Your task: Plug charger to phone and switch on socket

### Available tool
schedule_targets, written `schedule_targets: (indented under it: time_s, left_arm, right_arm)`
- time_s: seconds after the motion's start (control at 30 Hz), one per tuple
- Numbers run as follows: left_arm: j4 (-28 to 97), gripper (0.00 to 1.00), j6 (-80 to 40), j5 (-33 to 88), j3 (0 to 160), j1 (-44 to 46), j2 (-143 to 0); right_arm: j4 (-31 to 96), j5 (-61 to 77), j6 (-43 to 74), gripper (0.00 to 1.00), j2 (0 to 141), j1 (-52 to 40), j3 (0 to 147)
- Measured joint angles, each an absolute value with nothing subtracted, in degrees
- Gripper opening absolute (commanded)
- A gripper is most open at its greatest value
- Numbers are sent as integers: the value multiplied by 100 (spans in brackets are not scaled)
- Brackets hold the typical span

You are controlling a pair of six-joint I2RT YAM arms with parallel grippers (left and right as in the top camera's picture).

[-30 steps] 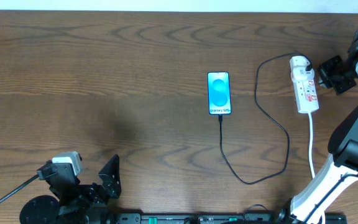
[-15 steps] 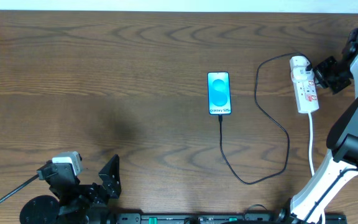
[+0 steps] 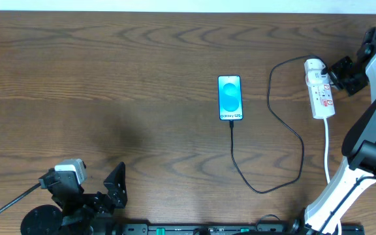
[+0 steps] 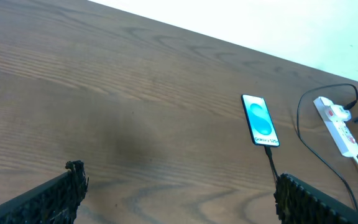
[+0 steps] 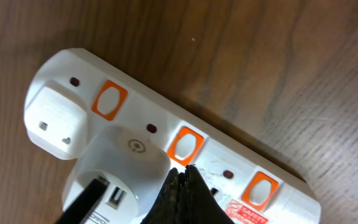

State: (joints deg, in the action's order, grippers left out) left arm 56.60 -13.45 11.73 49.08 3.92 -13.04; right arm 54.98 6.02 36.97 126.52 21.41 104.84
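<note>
The phone (image 3: 230, 97) lies face up mid-table with its cyan screen lit; it also shows in the left wrist view (image 4: 260, 120). The thin black charger cable (image 3: 286, 127) runs from the phone's bottom edge, loops right and reaches a white adapter (image 5: 120, 171) plugged into the white power strip (image 3: 320, 89). My right gripper (image 3: 340, 69) is shut, its tips (image 5: 180, 180) right above the strip beside the middle orange switch (image 5: 185, 146). My left gripper (image 4: 176, 199) is open and empty, raised at the near left.
The strip's thick white cord (image 3: 326, 147) runs toward the near edge beside my right arm's base. A white plug (image 5: 53, 120) sits at the strip's end. The table's far edge meets a white wall (image 4: 241, 25).
My right gripper has shifted slightly up and left, closer to the power strip's far end. The phone, cable and left arm have not moved.
</note>
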Motion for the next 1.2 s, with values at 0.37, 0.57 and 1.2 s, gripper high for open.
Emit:
schedule_targets:
  time_s: [0.37, 0.57, 1.2]
  left_arm:
    - [5660, 98, -1345, 1173, 4908, 392, -1304]
    - [5660, 98, -1345, 1173, 4908, 392, -1304]
    - [5660, 98, -1345, 1173, 4908, 392, -1302]
  right_arm:
    - [5321, 272, 3697, 1, 12978, 1916, 10431]
    - [5356, 99, 3675, 1, 12980, 1850, 10453]
    - [5286, -139, 3400, 7, 8938, 1752, 10370]
